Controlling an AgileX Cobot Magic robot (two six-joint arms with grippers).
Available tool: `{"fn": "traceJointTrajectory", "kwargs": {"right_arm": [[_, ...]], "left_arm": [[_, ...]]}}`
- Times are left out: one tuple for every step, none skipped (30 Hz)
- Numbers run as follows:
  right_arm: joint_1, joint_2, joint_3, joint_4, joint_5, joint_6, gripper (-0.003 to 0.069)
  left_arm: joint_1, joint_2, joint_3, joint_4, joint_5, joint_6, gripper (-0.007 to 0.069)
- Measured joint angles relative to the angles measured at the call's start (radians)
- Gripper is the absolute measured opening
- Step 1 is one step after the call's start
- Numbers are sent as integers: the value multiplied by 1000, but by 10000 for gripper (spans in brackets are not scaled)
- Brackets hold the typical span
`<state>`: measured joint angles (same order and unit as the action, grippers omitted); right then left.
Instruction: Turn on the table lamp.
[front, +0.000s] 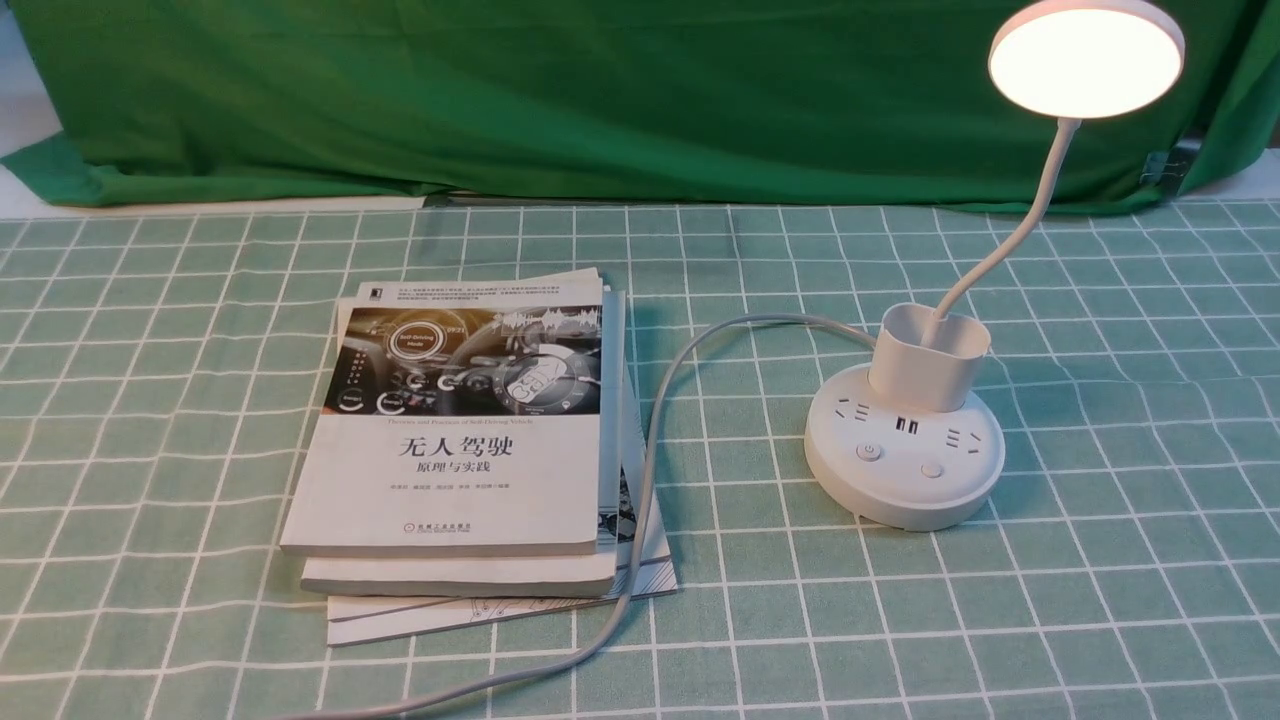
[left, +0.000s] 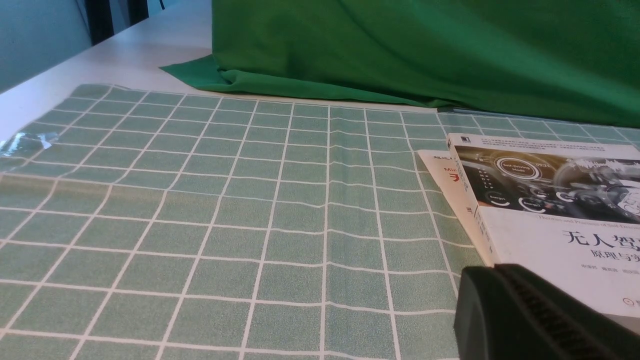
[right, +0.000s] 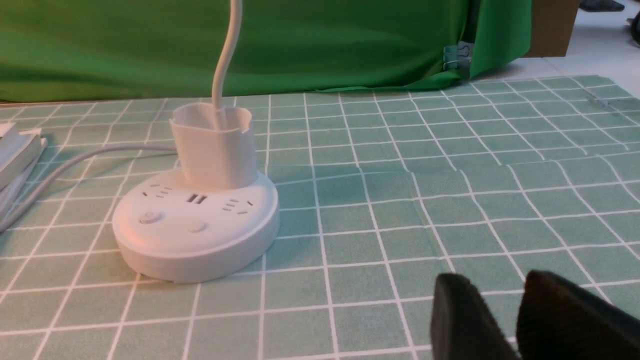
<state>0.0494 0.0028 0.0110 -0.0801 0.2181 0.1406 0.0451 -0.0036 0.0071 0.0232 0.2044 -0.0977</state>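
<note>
Your table lamp (front: 905, 440) stands on the bench's right side, beside the books (front: 465, 440), its head already glowing, so the switching looks done; the right gripper (right: 505, 320) sits slightly parted and empty, the left gripper (left: 530, 315) unreadable; simply hold clear.

We see the table lamp (front: 905, 455) all in white, its round head (front: 1086, 60) glowing a warm cream, and a pale grey cord (front: 645, 470) running from it. The cloth (front: 160, 420) over the counter is soft sage green, checked with thin white lines. Behind it hangs a deep green drape (front: 560, 100). The top book (front: 455, 420) has a white cover with black characters and a dark photo panel. Both tools, left (left: 540, 315) and right (right: 520, 320), are black.
</note>
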Motion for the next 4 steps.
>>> {"fn": "traceJointTrajectory", "kwargs": {"right_arm": [[0, 0, 0, 0, 0, 0, 241], [0, 0, 0, 0, 0, 3, 241], [0, 0, 0, 0, 0, 4, 241], [0, 0, 0, 0, 0, 3, 241]], "left_arm": [[0, 0, 0, 0, 0, 0, 21], [0, 0, 0, 0, 0, 0, 21], [0, 0, 0, 0, 0, 0, 21], [0, 0, 0, 0, 0, 0, 21]]}}
